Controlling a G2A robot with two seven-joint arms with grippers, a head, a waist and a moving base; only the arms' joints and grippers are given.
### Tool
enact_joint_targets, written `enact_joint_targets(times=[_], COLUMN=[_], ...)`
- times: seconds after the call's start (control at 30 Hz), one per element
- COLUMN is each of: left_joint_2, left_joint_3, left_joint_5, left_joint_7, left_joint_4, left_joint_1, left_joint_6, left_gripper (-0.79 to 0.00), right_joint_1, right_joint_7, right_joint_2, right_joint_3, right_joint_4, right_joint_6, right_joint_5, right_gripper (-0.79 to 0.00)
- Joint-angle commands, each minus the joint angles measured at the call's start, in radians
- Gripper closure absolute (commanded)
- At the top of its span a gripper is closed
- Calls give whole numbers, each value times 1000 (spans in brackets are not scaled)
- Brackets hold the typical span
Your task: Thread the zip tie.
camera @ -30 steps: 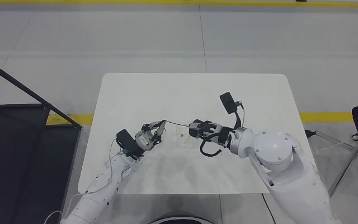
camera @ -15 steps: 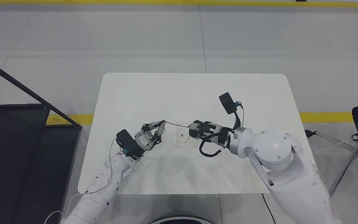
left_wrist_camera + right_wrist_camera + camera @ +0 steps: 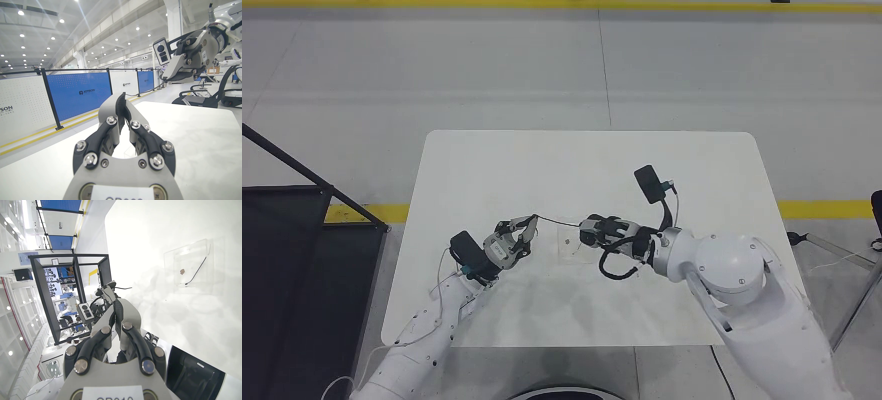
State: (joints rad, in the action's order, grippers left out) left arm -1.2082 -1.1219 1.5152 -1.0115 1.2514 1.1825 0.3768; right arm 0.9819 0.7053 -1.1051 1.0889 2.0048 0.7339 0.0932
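L gripper (image 3: 529,222), R gripper (image 3: 583,229) both pinching zip tie (image 3: 556,221)

Top view: high overhead, looking down on the whole desk (image 3: 492,170).
Left wrist view: close behind its fingers (image 3: 109,108), facing the right gripper (image 3: 164,78).
Right wrist view: close behind its fingers (image 3: 132,316), facing the left gripper (image 3: 111,286).
Shared: desk, both grippers.

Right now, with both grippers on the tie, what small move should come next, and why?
Probably ease the right gripper toward the left gripper a little. The tie runs in a shallow curve between them above the table, both shut on it, so it needs more slack to bow into a loop before its tip can reach the head. I cannot tell which end is the head.
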Motion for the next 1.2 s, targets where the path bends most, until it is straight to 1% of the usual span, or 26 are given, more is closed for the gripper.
enact_joint_targets(times=[0.0,0.17,0.47,0.73,1.17], left_joint_2=[0,0,0,0,0], left_joint_3=[0,0,0,0,0], left_joint_5=[0,0,0,0,0], left_joint_7=[0,0,0,0,0], left_joint_4=[0,0,0,0,0], left_joint_1=[0,0,0,0,0], left_joint_6=[0,0,0,0,0], left_gripper=[0,0,0,0,0], right_joint_1=[-3,-10,-8,-7,54], right_joint_7=[-1,-3,-23,-19,-35], right_joint_2=[0,-1,-4,-2,10], right_joint_3=[-2,-9,-7,-11,-5], right_joint_4=[-2,-8,-12,-9,62], right_joint_6=[3,6,-18,-12,1], right_joint_5=[2,6,30,23,-26], right_gripper=[0,0,0,0,0])
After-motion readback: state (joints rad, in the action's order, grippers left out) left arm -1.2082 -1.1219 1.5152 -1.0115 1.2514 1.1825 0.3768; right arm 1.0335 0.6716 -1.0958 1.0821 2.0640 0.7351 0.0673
